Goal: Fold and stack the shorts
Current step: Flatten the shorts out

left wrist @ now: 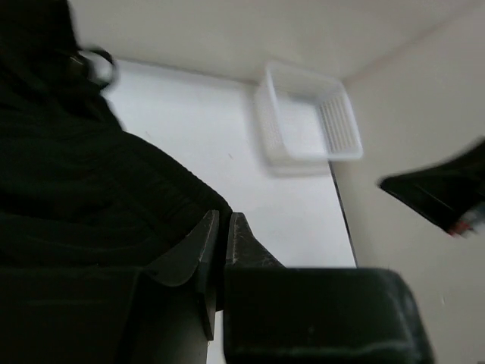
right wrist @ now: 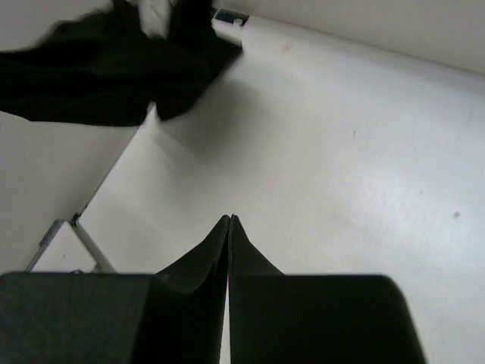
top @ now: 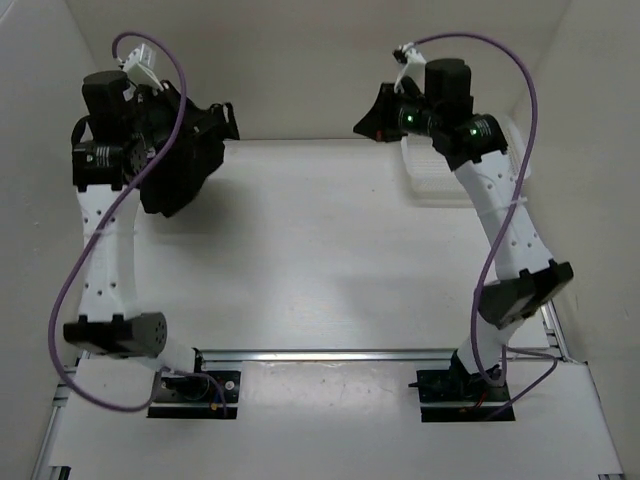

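Shorts point(top: 178, 170), black and limp, hang bunched in the air over the far left corner of the bench point(top: 320, 250), clear of its surface; they are lifted like this probably so that the cloth can drop open under its own weight before it is laid flat for folding. The left tool point(left wrist: 222, 221) carries them: in its wrist view the jaws stand almost together with dark fabric crowding against the left finger, and since nothing else holds the shorts up, I judge it is pinched onto the cloth near an edge. The right tool point(right wrist: 229, 224) is raised at the far right, well apart from the shorts, its jaws pressed together on nothing; it is moving fast and could reach across for a second corner. A white mesh basket point(left wrist: 339, 121) sits on the bench in the far right corner, partly behind the right arm.
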### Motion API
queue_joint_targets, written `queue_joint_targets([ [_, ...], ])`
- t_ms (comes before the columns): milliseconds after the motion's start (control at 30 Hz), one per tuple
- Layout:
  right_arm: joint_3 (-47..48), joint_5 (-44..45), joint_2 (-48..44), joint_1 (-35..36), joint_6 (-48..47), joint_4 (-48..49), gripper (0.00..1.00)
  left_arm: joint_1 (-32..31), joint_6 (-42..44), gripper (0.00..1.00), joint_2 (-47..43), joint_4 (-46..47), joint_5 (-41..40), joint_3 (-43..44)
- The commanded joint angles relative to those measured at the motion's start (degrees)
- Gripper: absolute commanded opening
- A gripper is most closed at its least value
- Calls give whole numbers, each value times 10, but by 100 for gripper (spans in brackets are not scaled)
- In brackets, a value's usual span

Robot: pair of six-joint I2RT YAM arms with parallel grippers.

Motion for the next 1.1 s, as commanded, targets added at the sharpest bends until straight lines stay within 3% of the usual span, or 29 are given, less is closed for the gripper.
queue_joint_targets([
  [0,-156,24,-32,6,-11,-13,0,-78,1,10,-56,-31,7,-68],
  [133,-340,56,-108,-10,-11,6,7,-239,-51,12,-90,14,-72,-228],
  [167,-396,63,-119,-20,-11,6,12,-266,-57,23,-90,14,-78,-246],
  [200,-421,70,-143,-26,-11,6,16,-297,-57,50,-69,14,-83,-254],
  [267,-461,70,-165,-45,-11,6,24,-298,-57,65,-61,14,-83,-261],
  [300,-490,70,-184,-45,-17,6,34,-298,-57,71,-61,7,-89,-261],
  [333,-502,75,-195,-53,-17,6,39,-291,-50,90,-61,-2,-98,-245],
  [367,-511,80,-204,-53,-23,0,53,-284,-50,99,-70,-2,-115,-240],
  [400,-528,86,-221,-59,-23,0,60,-273,-43,99,-78,-17,-121,-240],
  [467,-545,86,-236,-59,-23,-6,66,-238,-35,93,-100,-38,-144,-235],
  [567,-582,57,-247,-59,-5,-6,67,-198,-28,31,-142,-76,-173,-299],
  [600,-608,47,-247,-53,2,1,67,-189,-38,18,-157,-84,-188,-325],
  [633,-623,27,-247,-46,20,13,67,-180,-46,10,-187,-93,-196,-355],
  [733,-688,-7,-253,-24,53,34,71,-141,-94,11,-244,-108,-208,-499],
  [767,-706,-15,-259,-16,76,46,74,-125,-107,46,-283,-108,-194,-537],
  [833,-757,-29,-267,12,98,59,84,-113,-144,82,-318,-81,-146,-653],
  [867,-773,-29,-275,22,121,73,87,-113,-157,95,-344,-68,-132,-687],
  [933,-813,-39,-281,48,141,92,92,-99,-196,100,-358,-20,-115,-769],
  [1067,-843,-70,-275,94,189,148,95,-86,-210,100,-333,35,-122,-806],
])
